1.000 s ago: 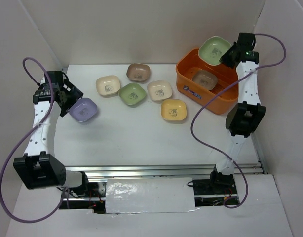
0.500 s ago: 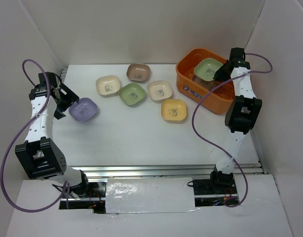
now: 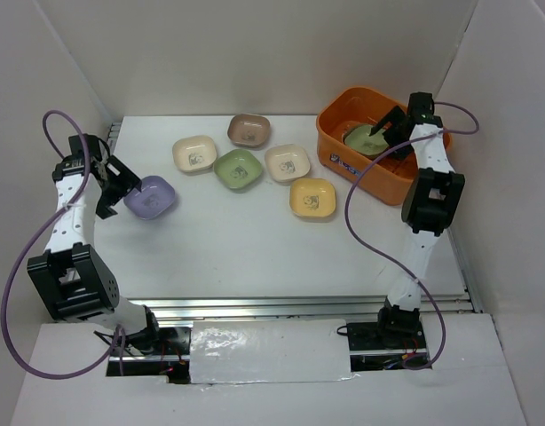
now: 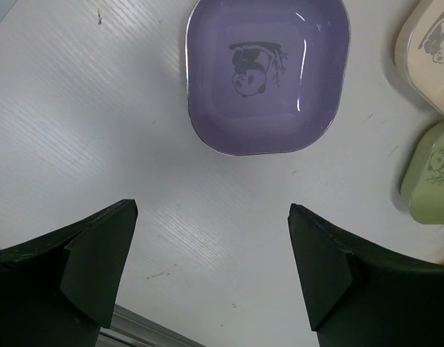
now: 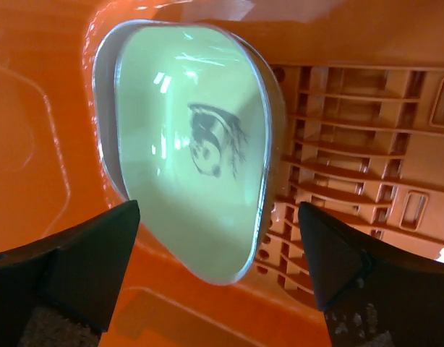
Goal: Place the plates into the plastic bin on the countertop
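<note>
The orange plastic bin [image 3: 333,153] stands at the back right of the white countertop [image 3: 228,253]. A pale green plate [image 3: 362,139] lies tilted inside it. My right gripper [image 3: 385,127] hangs just above that plate, open and free of it. The right wrist view has the green plate [image 5: 189,144] against the bin wall [image 5: 34,144], with the right gripper [image 5: 218,275] spread wide on either side. At the left, my left gripper [image 3: 122,185] stands open beside a lavender plate [image 3: 150,197]. In the left wrist view the lavender plate [image 4: 269,72] lies ahead of the empty left gripper [image 4: 211,267].
Several more plates lie in a cluster at the back middle: cream [image 3: 194,153], brown [image 3: 249,130], green [image 3: 238,169], pale cream [image 3: 288,162] and yellow [image 3: 312,198]. White walls close in the back and sides. A metal rail [image 3: 299,306] runs along the near edge.
My right gripper came down into the bin with the green plate and opened, letting it go. The left arm shifted slightly beside the lavender plate, still open.
</note>
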`<state>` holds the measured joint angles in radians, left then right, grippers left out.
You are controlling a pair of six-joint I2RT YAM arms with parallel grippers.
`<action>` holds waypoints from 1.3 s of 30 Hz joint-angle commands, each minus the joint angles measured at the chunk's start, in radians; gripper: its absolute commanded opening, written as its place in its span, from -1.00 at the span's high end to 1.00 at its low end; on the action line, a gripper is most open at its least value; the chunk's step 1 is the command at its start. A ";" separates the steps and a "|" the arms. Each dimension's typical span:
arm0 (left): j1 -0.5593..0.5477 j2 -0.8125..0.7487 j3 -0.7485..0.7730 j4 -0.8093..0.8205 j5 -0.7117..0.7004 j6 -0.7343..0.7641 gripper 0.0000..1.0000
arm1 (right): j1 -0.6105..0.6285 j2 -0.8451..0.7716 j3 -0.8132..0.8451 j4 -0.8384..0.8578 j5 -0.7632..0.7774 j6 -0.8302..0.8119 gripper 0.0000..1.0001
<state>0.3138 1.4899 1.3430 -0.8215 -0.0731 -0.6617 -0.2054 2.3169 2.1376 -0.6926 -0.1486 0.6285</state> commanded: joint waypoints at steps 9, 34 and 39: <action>0.018 0.056 -0.048 -0.010 -0.116 -0.120 -0.99 | 0.023 -0.341 0.169 0.010 0.029 -0.010 -1.00; -0.021 0.354 -0.122 0.299 -0.171 -0.294 1.00 | 0.519 -0.618 -0.122 0.001 -0.238 -0.214 -1.00; -0.134 0.148 -0.056 -0.017 -0.413 -0.322 1.00 | 0.737 -0.418 0.060 -0.137 -0.145 -0.256 -1.00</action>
<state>0.2520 1.7760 1.2339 -0.5941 -0.3077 -0.9565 0.4366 1.8168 2.1185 -0.6998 -0.3614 0.4461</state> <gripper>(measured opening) 0.044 0.997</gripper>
